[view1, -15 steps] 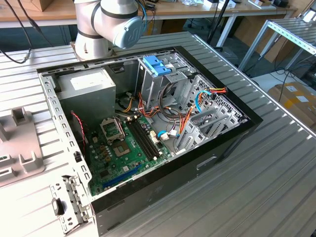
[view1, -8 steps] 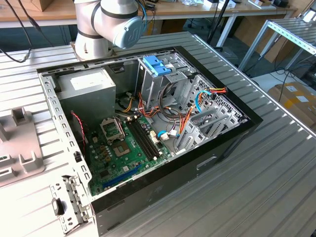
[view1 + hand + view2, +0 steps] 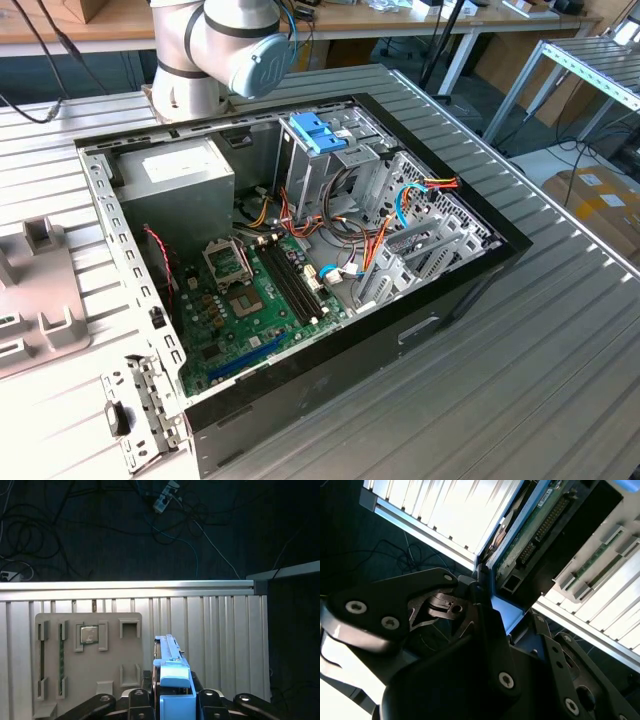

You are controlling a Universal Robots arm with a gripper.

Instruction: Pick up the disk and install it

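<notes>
In both wrist views my gripper (image 3: 172,697) is shut on the disk (image 3: 172,675). The disk stands edge-on between the black fingers (image 3: 137,700), its bright blue carrier facing the first wrist camera. The second wrist view shows the disk's (image 3: 540,535) green circuit-board underside and connector, with a blue edge running down into the gripper (image 3: 487,605). The disk hangs above the ribbed metal table (image 3: 220,630), beside a grey holder tray (image 3: 87,650). In the exterior view the open computer case (image 3: 440,300) lies on the table, its drive cage (image 3: 340,170) at the far side.
Inside the case are a grey power supply (image 3: 180,180), a green motherboard (image 3: 250,300), loose coloured cables (image 3: 385,215) and a pale blue latch (image 3: 318,130). The grey tray (image 3: 40,290) lies at the exterior view's left. The arm's base (image 3: 215,50) stands behind the case. Cables lie on the dark floor (image 3: 125,525).
</notes>
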